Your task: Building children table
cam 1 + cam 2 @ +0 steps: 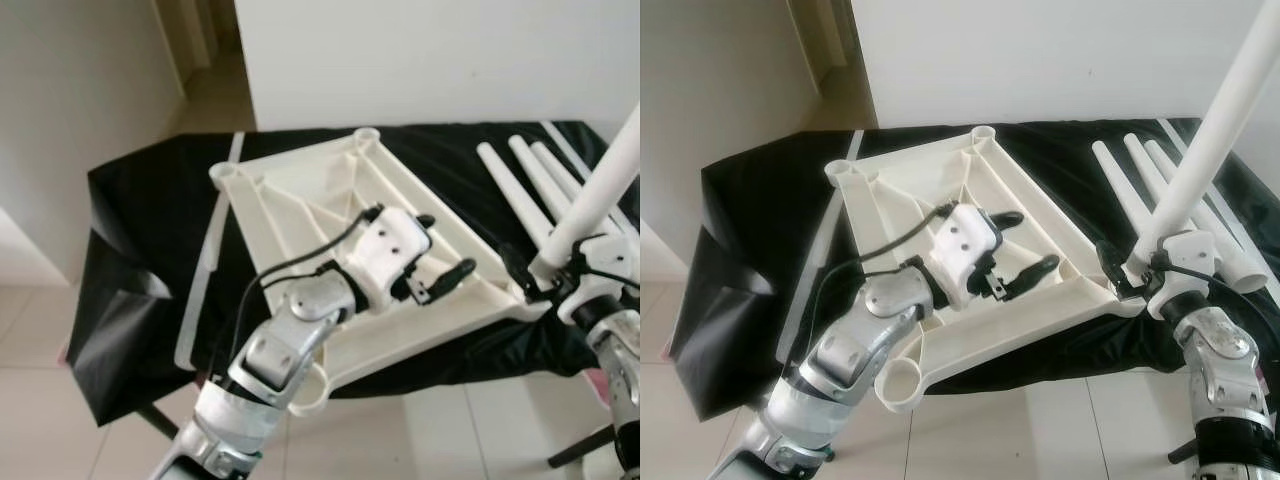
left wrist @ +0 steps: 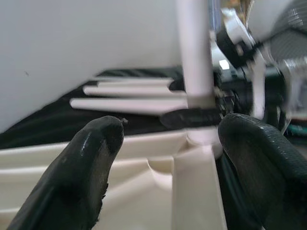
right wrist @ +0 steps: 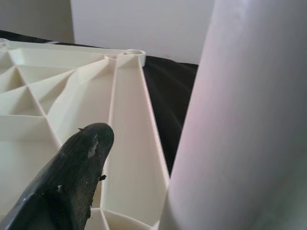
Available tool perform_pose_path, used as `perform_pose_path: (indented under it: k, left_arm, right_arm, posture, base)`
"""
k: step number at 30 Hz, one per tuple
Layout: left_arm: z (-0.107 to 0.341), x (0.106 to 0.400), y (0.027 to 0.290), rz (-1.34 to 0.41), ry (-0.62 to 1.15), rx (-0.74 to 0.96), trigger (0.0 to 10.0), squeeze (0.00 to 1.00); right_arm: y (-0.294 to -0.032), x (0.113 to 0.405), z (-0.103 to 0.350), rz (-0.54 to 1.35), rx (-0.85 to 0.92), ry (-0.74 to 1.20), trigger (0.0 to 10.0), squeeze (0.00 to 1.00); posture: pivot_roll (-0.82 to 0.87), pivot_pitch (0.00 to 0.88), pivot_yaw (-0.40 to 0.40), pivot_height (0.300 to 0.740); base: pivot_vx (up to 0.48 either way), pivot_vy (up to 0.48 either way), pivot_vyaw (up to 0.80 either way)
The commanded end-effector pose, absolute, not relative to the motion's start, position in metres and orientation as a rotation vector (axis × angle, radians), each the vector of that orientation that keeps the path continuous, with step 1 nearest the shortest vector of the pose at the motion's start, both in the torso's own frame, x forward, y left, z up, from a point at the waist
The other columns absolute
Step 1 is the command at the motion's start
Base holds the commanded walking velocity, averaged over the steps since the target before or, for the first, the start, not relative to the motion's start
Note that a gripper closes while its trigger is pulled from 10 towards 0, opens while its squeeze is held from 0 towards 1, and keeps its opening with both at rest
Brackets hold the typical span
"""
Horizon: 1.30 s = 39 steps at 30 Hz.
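Your upturned cream tabletop [image 1: 330, 200] lies on the black-covered table [image 1: 140, 220]. Your right gripper [image 1: 1132, 268] is open around a white leg [image 1: 1220, 130] standing at the tabletop's near right corner. Your left gripper [image 1: 437, 255] hovers over the tabletop's ribs, fingers spread. Three spare legs [image 1: 520, 190] lie just beside the tabletop.

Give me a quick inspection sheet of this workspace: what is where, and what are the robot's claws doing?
Surface: table under a black cover.
Job's things: cream tabletop lying underside up, with corner sockets; one white leg tilted at its right corner; three spare legs lying beside it.
Clutter: nothing seen.
Claws: left claw open, over the tabletop's ribs; right claw open around the white leg near its lower end.
Cables: black cable along the left wrist.
Surroundings: white wall, pale tiled floor, doorway beyond.
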<state>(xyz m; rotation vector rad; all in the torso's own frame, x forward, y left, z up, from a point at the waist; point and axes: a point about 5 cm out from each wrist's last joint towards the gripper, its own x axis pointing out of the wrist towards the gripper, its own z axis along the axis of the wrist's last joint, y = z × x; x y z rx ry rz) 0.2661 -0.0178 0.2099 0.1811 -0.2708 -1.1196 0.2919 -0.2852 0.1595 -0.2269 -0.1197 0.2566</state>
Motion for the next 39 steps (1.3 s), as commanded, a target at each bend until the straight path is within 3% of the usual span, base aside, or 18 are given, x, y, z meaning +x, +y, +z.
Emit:
perform_pose_path:
  k: [1,7,15,16,17,18,19,20,36,37,38,39]
  left_arm:
    - [0.203,0.254,-0.023,-1.293,-0.233,0.207,10.0,0.00]
    - [0.177,0.259,-0.021,-1.289,-0.071,0.287,10.0,0.00]
    - [0.173,0.260,-0.020,-1.286,-0.052,0.307,10.0,0.00]
    - [0.171,0.262,-0.018,-1.269,-0.032,0.323,10.0,0.00]
    - [0.171,0.262,-0.018,-1.269,-0.032,0.323,10.0,0.00]
    - [0.170,0.263,-0.017,-1.256,-0.021,0.332,10.0,0.00]
    - [0.170,0.263,-0.017,-1.256,-0.021,0.332,10.0,0.00]
    - [0.170,0.264,-0.016,-1.238,-0.017,0.341,10.0,0.00]
    - [0.176,0.263,-0.013,-1.227,-0.028,0.331,10.0,0.00]
    - [0.176,0.263,-0.013,-1.229,-0.027,0.332,10.0,0.00]
    - [0.176,0.263,-0.013,-1.229,-0.027,0.332,10.0,0.00]
    - [0.177,0.263,-0.013,-1.230,-0.028,0.331,10.0,0.00]
  right_arm:
    - [-0.281,0.294,0.156,0.313,-0.233,-0.094,10.0,0.00]
    - [-0.280,0.301,0.156,0.354,-0.233,-0.072,10.0,0.00]
    - [-0.281,0.301,0.155,0.360,-0.234,-0.066,10.0,0.00]
    - [-0.284,0.299,0.153,0.365,-0.233,-0.050,4.2,0.00]
    - [-0.284,0.299,0.153,0.365,-0.233,-0.050,4.2,0.00]
    - [-0.288,0.297,0.152,0.365,-0.235,-0.037,2.2,0.00]
    - [-0.288,0.297,0.152,0.365,-0.235,-0.037,2.2,0.00]
    - [-0.293,0.294,0.150,0.363,-0.229,-0.023,0.0,0.00]
    - [-0.306,0.289,0.139,0.299,-0.107,0.023,0.0,0.00]
    - [-0.305,0.290,0.138,0.295,-0.108,0.028,8.7,0.00]
    - [-0.305,0.290,0.138,0.295,-0.108,0.028,8.7,0.00]
    - [-0.304,0.292,0.137,0.284,-0.095,0.040,10.0,0.00]
  posture:
    - [-0.12,0.000,0.061,0.740]
    - [-0.11,0.000,0.057,0.740]
    - [-0.11,0.000,0.055,0.740]
    - [-0.11,0.013,0.055,0.740]
    - [-0.11,0.013,0.055,0.740]
    - [-0.11,0.015,0.055,0.740]
    - [-0.11,0.015,0.055,0.740]
    - [-0.11,0.018,0.055,0.740]
    - [-0.11,0.026,0.055,0.740]
    - [-0.11,0.025,0.054,0.740]
    - [-0.11,0.025,0.054,0.740]
    - [-0.11,0.025,0.052,0.740]
  base:
    - [0.000,0.000,0.00]
    - [0.000,0.000,0.00]
    - [0.000,0.000,0.00]
    - [0.000,0.000,0.00]
    - [0.000,0.000,0.00]
    - [0.000,0.000,0.00]
    - [0.000,0.000,0.00]
    - [0.000,0.000,0.00]
    - [0.000,0.000,0.00]
    - [0.000,0.000,0.00]
    - [0.000,0.000,0.00]
    - [0.000,0.000,0.00]
